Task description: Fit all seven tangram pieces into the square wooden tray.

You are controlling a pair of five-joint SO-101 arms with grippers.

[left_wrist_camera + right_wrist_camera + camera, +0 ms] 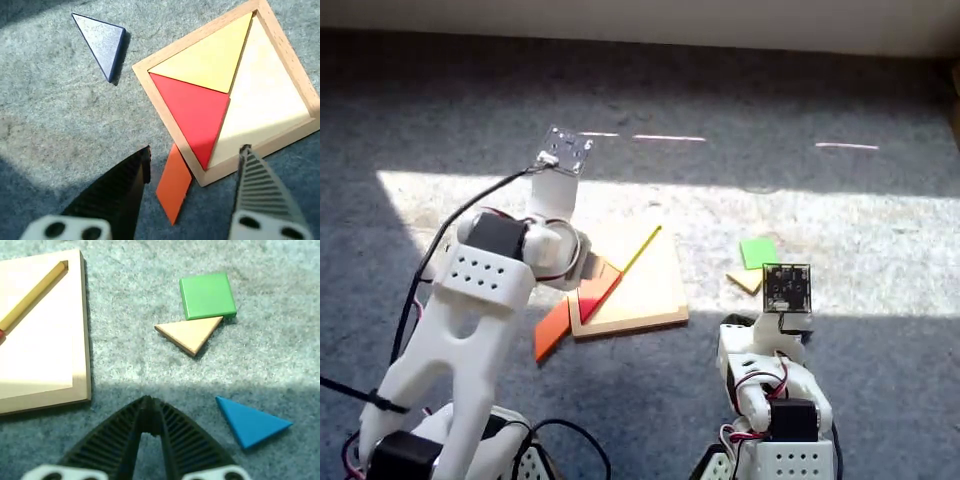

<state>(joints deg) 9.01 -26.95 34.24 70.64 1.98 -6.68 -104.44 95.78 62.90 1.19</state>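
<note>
Spread wide, my left gripper (196, 149) hangs over the orange parallelogram (174, 182) just beside the wooden tray (287, 129) (my likely next pick), while the right gripper (150, 402) rests closed, empty.

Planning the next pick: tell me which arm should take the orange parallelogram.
Left. The left gripper, open, hangs over the orange parallelogram beside the tray; the right gripper is shut near the green square.
</note>
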